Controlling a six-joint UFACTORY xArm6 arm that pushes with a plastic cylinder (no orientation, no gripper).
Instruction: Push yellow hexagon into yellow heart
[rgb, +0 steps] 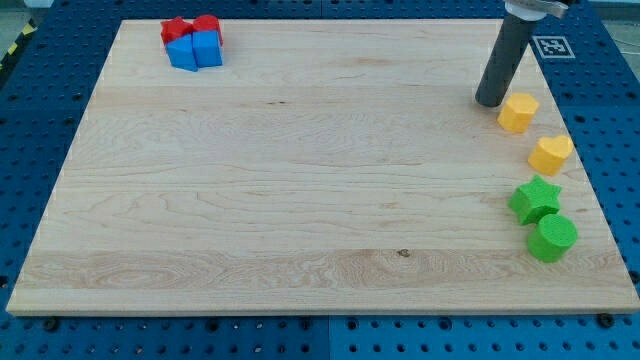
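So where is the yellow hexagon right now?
The yellow hexagon sits near the board's right edge, toward the view's top, just right of my tip, with the yellow heart a short way below it.

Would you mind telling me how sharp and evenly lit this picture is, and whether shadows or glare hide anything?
Camera view: even, soft light; no glare on the wooden board; only faint shadows under the blocks. My tip, the yellow hexagon just to its right and the yellow heart are sharp; the rod's top is cut off by the frame.

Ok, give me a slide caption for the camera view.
My tip sits just left of the yellow hexagon block, above the yellow heart block.
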